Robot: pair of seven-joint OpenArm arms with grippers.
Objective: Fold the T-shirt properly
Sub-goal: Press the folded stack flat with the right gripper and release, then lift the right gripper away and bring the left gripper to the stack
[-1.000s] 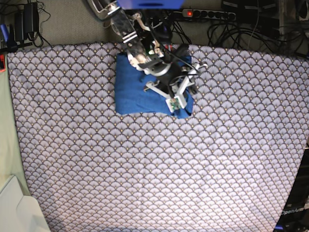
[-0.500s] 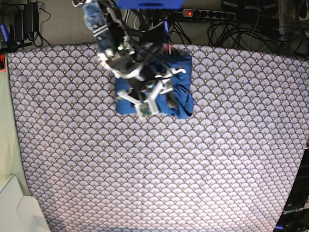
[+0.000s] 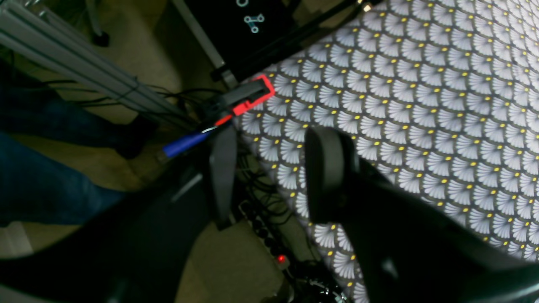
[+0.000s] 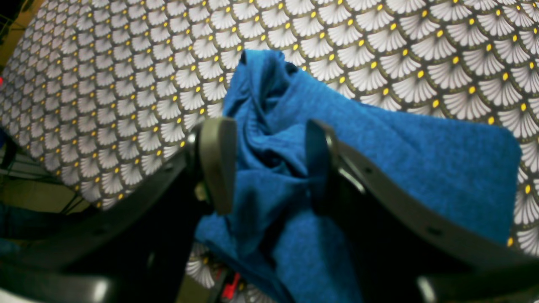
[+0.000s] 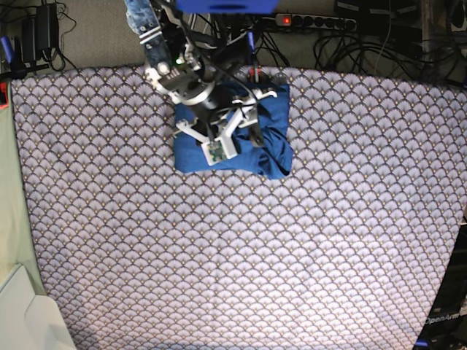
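Shifted from the folded T-shirt (image 5: 264,142)'s near corner back over its middle, right hand (image 4: 265,164) hung open, gripping nothing. Bundle lay near the tablecloth (image 5: 233,255)'s far edge, apparently folded. Left hand (image 3: 269,168) open, empty, beyond that edge.

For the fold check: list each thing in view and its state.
T-shirt: folded into a compact bundle on the tablecloth, one end bunched and wrinkled.
Right hand: open, fingers well above the T-shirt, not pinching it.
Left hand: open, empty, over the table's edge.
Tablecloth: spread flat.
Power strip light: lit red.
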